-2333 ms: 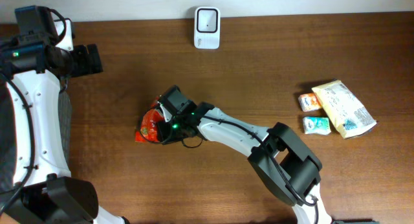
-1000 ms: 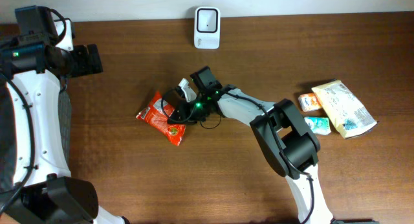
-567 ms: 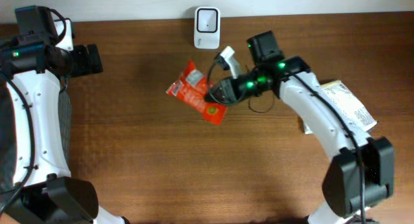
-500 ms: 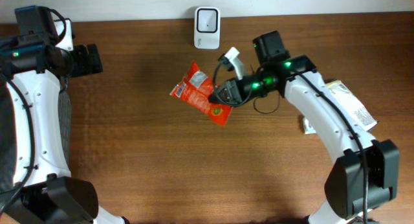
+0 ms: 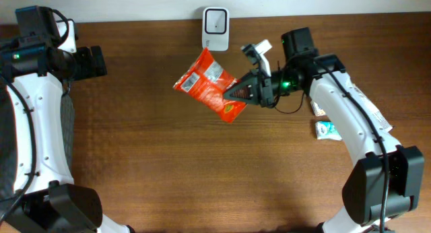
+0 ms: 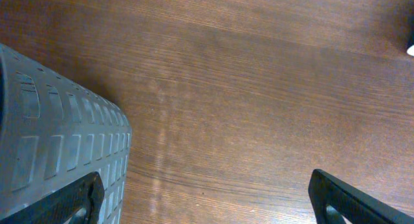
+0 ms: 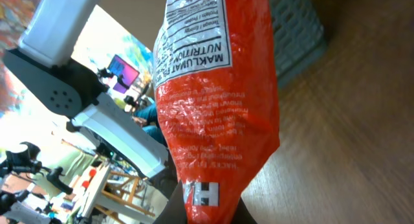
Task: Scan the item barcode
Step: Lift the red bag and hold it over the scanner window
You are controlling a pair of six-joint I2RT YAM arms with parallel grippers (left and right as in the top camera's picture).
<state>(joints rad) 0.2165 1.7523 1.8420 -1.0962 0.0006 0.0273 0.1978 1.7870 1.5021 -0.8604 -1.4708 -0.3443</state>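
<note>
Lifted off the table, your bag (image 5: 210,87) now hangs close in front of the scanner (image 5: 215,20).
Your right gripper (image 5: 237,93) is clamped on the bag's corner, the rest sticking out past the jaws toward the scanner; your left gripper (image 6: 204,193) stands wide open, empty, well apart.
</note>
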